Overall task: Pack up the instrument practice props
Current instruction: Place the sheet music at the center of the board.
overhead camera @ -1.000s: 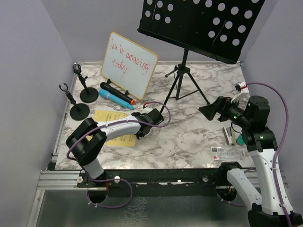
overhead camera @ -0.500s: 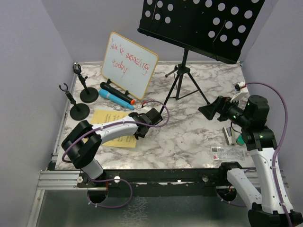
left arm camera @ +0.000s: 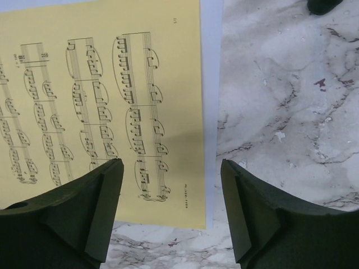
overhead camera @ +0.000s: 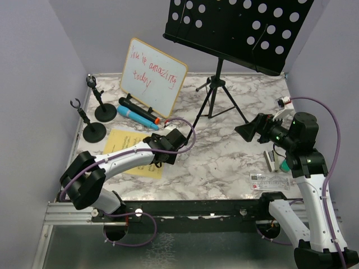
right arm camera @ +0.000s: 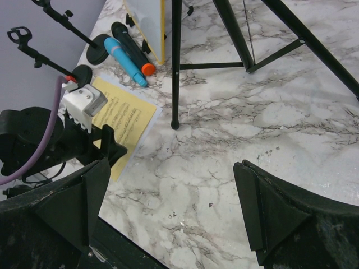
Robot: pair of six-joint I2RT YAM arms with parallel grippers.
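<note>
Yellow paper printed with staves, the yellow sheet music (left arm camera: pixel 101 84), is lying flat on the grey-veined marble tabletop (left arm camera: pixel 280 101) at the near left. The white sheet of paper (left arm camera: pixel 210 112) is peeking out from under its right edge as a thin strip. The left gripper (left arm camera: pixel 171 168) is hovering over the near right corner of that stack. Its two black fingers (left arm camera: pixel 101 202) are standing spread, one over the yellow page and one over bare marble, with nothing pinched between them. From the wrist view it is hard to tell whether the tips are touching the paper or hanging just above it.

Just beyond the sheets, the black microphone with an orange end (overhead camera: pixel 136 116) and the blue microphone are lying side by side. The two black round-based mic holders (overhead camera: pixel 94 131) are standing near the left wall. The tall black perforated music desk on its tripod (overhead camera: pixel 216 101) is rising at the back right.

The right gripper (right arm camera: pixel 172 165) is waiting well apart at the right, jaws wide and holding nothing.

The paper seems to be the step in hand, with everything else not yet packed. Next, the left fingers are going to need an edge. Thin sheets lying flat give little to grip, so a low pinch at the corner looks most promising, taking both sheets together.
</note>
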